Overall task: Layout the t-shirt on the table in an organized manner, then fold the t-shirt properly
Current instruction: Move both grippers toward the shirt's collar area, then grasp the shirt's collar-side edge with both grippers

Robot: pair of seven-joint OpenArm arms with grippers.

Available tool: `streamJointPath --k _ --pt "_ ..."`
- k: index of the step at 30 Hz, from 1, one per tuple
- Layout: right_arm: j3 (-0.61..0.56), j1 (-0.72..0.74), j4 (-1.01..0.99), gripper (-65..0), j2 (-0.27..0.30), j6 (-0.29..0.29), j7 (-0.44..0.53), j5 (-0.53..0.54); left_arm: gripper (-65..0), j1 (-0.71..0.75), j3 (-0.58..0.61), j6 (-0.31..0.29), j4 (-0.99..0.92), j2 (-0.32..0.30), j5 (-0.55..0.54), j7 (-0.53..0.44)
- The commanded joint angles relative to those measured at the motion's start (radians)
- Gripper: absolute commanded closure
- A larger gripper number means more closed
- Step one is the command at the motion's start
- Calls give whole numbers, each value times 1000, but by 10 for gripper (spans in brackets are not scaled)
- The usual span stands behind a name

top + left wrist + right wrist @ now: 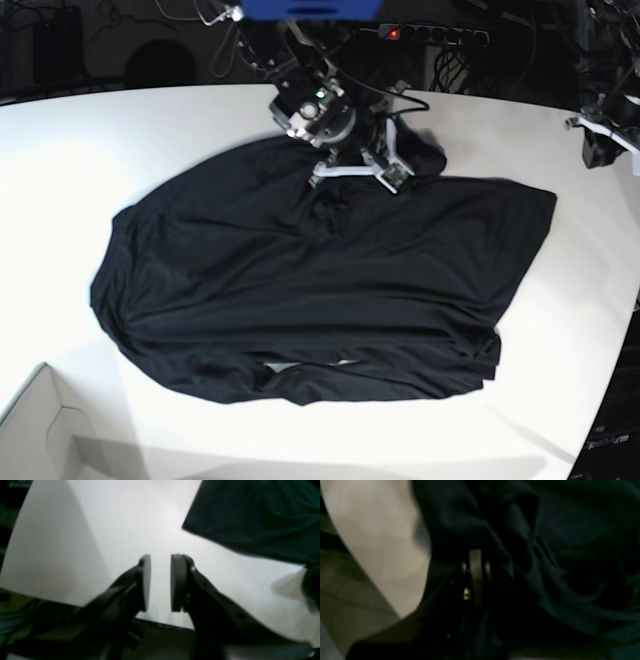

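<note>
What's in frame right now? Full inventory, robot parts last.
t-shirt: 1, black, spread across the table's middle, wrinkled, near hem partly folded under
table: 1, white, under everything
box: 1, pale cardboard, open, base view's near left corner
power strip: 1, dark with red light, behind the table's far edge
cables: several, dark, behind the table
right gripper: 1, black, shut on the t-shirt at its far edge
left gripper: 1, black, open, empty, over bare table beside a t-shirt corner
</note>
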Motion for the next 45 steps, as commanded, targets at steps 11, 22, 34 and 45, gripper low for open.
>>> streamJointPath --k 11,22,34,45 --pt "-32 128 52 0 -12 6 12 -4 -139 33 338 -9 142 -13 -12 -6" --pt "-37 118 218 0 -12 6 10 -6 -139 53 648 -9 318 -24 -3 -6" --pt "126 100 266 0 93 6 10 -6 -139 -83 769 -7 103 -24 2 -6" --pt "327 37 266 0 123 6 12 -6 -138 -53 562 -9 7 -118 223 -11"
